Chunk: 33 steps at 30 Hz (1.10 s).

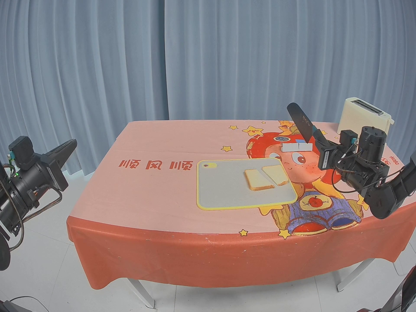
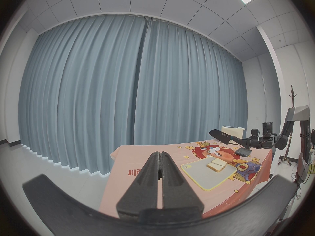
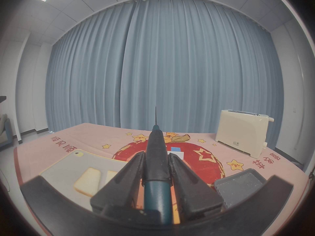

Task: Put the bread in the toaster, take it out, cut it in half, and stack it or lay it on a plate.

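Two bread halves point(image 1: 258, 180) lie on the cutting board point(image 1: 221, 189) to the left of the right tool point(image 3: 156, 158), which pinches the knife point(image 1: 302, 120) and is the nearer tool.

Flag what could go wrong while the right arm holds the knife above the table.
1. The black-bladed knife is clamped in the right gripper by its handle, blade high over the pink-clothed table; a slip could drop it near the small white block.
2. The two bread halves lie close together on the yellow-rimmed grey cutting board; lifting one may nudge the other.
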### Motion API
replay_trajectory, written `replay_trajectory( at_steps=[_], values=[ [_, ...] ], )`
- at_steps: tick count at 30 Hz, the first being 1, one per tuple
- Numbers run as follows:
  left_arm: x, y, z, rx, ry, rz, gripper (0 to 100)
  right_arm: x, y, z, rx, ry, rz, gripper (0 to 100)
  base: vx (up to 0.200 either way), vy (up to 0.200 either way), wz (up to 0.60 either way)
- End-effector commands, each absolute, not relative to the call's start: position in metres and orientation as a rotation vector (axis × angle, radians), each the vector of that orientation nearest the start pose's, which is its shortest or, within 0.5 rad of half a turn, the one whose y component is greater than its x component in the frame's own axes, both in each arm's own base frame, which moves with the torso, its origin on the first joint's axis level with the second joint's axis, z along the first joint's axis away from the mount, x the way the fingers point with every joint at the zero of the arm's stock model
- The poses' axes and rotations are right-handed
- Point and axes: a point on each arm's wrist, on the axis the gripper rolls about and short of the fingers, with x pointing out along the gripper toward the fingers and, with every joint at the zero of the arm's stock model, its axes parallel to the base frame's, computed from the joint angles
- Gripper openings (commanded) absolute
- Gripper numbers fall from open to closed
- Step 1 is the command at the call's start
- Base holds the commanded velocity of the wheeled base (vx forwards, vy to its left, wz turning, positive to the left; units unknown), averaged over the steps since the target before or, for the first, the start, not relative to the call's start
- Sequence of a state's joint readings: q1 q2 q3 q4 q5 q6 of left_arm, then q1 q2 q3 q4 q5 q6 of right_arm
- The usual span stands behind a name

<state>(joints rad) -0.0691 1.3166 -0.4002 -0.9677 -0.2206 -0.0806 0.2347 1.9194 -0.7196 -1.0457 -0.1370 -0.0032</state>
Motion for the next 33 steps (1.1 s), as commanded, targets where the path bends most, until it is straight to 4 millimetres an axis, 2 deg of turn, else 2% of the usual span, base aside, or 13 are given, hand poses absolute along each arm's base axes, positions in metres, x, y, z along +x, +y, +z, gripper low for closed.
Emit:
replay_trajectory(
  at_steps=[1,7,16,19,33],
  values=[
    [0.192,-0.018,0.203,-0.077,-0.040,-0.292,0,0.348,0.063,0.113,-0.032,0.189,0.051,0,0.000,0.000,0.00],
    [0.192,-0.018,0.203,-0.077,-0.039,-0.292,0,0.355,0.054,0.099,-0.039,0.228,0.022,0,0.000,0.000,0.00],
    [0.193,-0.018,0.203,-0.075,-0.041,-0.292,0,0.356,0.055,0.092,-0.042,0.247,0.023,0,0.000,0.000,0.00],
    [0.192,-0.019,0.204,-0.075,-0.042,-0.293,0,0.359,0.055,0.083,-0.045,0.271,0.023,0,0.000,0.000,0.00],
    [0.194,-0.018,0.206,-0.074,-0.083,-0.292,0,0.360,0.057,0.074,-0.053,0.296,0.027,0,0.000,0.000,0.00]
  ],
)
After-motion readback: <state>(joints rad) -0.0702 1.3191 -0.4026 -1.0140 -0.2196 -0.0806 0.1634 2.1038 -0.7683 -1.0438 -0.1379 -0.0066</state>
